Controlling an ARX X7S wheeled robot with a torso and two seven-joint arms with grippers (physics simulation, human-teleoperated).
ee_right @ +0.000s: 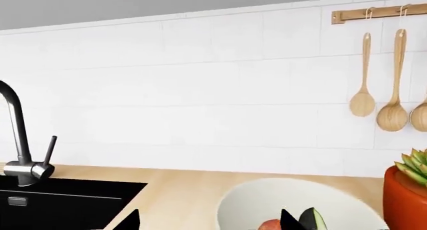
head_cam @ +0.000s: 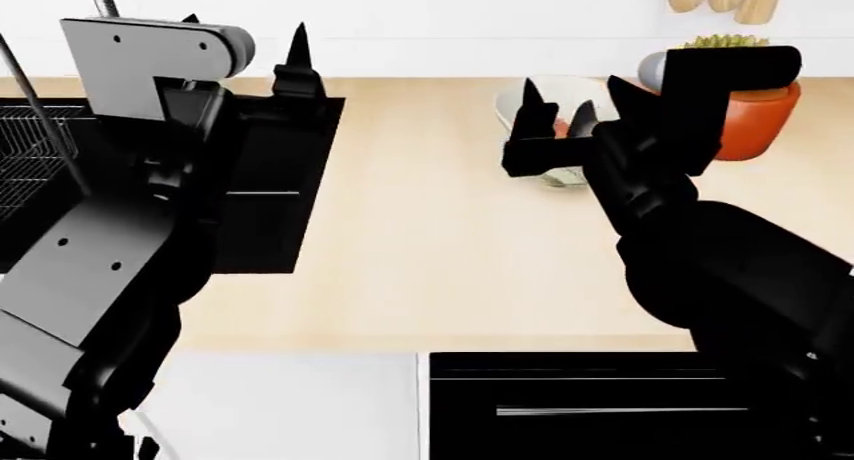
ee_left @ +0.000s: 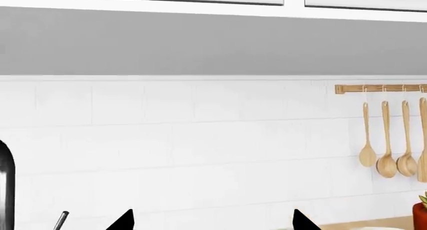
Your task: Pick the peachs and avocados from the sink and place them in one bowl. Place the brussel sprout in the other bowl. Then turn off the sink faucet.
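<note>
A white bowl (ee_right: 300,202) stands on the wooden counter, holding a red-orange peach (ee_right: 270,225) and a dark avocado (ee_right: 315,219). My right gripper (ee_right: 209,222) hangs open just before this bowl (head_cam: 563,176), nothing between its fingers; the peach (head_cam: 565,128) peeks out behind them. The black sink (ee_right: 63,200) lies to the left with the steel faucet (ee_right: 17,130) and its thin lever (ee_right: 49,150). Over the sink (head_cam: 287,190) my left gripper (head_cam: 247,40) is raised, open and empty; in its wrist view (ee_left: 213,222) it faces the tiled wall. The brussel sprout and the other bowl are out of view.
An orange-red plant pot (head_cam: 761,120) stands to the right of the bowl. Wooden spoons (ee_left: 387,140) hang on a wall rail. A wire rack (head_cam: 34,170) sits in the sink's left part. A black oven front (head_cam: 587,400) lies below the counter edge.
</note>
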